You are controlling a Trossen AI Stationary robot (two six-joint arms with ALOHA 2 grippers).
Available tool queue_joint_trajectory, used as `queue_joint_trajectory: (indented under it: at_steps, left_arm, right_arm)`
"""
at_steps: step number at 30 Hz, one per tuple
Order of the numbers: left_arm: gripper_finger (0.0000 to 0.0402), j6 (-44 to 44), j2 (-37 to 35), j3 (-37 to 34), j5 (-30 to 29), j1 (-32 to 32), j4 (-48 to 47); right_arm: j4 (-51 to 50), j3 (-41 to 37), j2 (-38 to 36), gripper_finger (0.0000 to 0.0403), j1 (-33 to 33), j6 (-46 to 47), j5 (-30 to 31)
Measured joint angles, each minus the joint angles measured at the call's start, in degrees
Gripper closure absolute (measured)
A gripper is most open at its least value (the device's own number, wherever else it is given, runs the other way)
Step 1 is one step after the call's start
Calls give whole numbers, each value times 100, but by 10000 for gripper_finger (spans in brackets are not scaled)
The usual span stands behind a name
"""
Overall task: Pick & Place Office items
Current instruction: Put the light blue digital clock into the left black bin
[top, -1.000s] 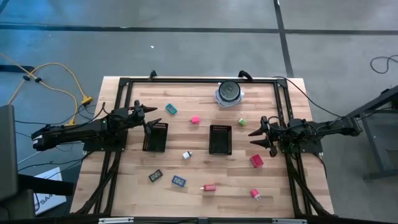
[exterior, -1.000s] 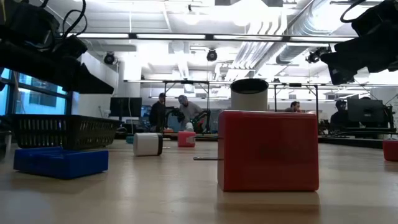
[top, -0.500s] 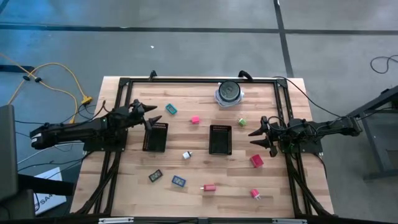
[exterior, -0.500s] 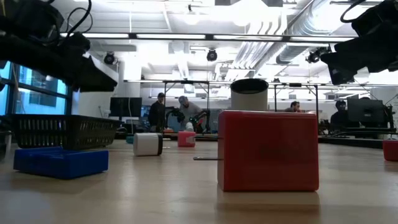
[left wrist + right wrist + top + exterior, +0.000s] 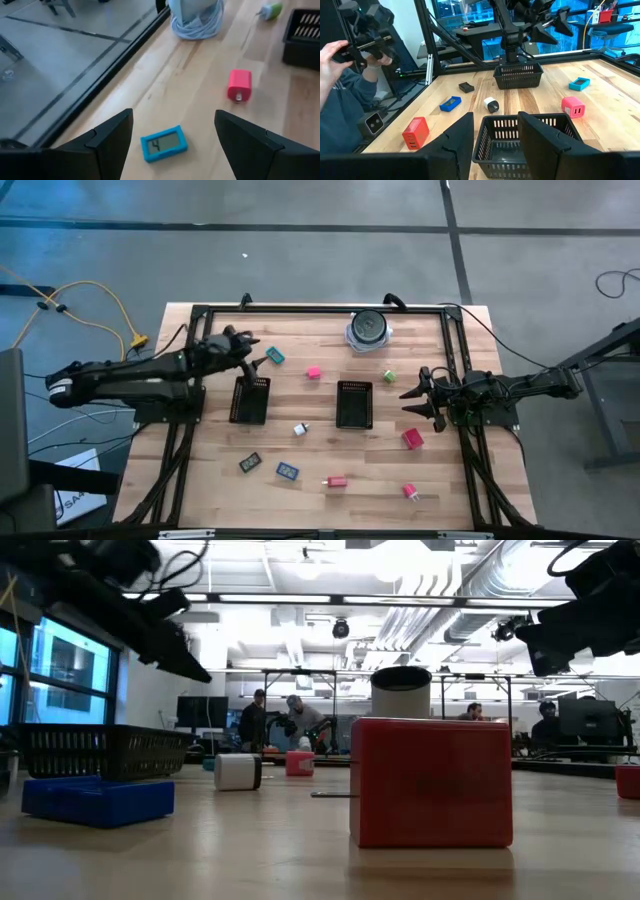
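Observation:
Small office items lie scattered on the wooden table: a teal piece (image 5: 275, 356), a pink block (image 5: 314, 372), a green one (image 5: 389, 377), a white one (image 5: 300, 429), a red block (image 5: 413, 439), a dark piece (image 5: 250, 463), a blue one (image 5: 287, 471) and two pink ones near the near edge. My left gripper (image 5: 257, 357) hovers open just left of the teal piece (image 5: 164, 144), which shows between its fingers, apart from them. My right gripper (image 5: 408, 401) waits open at the table's right, facing the right mesh tray (image 5: 525, 137).
Two black mesh trays (image 5: 250, 400) (image 5: 354, 404) stand mid-table. A round grey-and-black disc (image 5: 368, 328) with coiled cable sits at the far edge. A black frame rims the table. A person's hand (image 5: 335, 55) shows beyond the table's near side.
My left gripper has moved toward the table's far edge and to the right, from beside the left tray toward the teal piece, staying open. The right arm has kept still and no item has moved.

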Motion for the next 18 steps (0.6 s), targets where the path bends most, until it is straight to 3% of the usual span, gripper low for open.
queue_joint_trajectory:
  at_steps: [7, 13, 18]
  left_arm:
    - [127, 146, 818, 1082, 838, 577, -1180]
    - [127, 967, 1184, 1593, 1544, 1078, -1443]
    - [127, 1061, 1373, 2065, 1742, 1477, -1971]
  right_arm:
    - [0, 1, 0, 262, 0, 0, -2]
    - [0, 0, 2, 262, 0, 0, -2]
    - [1, 1, 0, 262, 0, 0, 0]
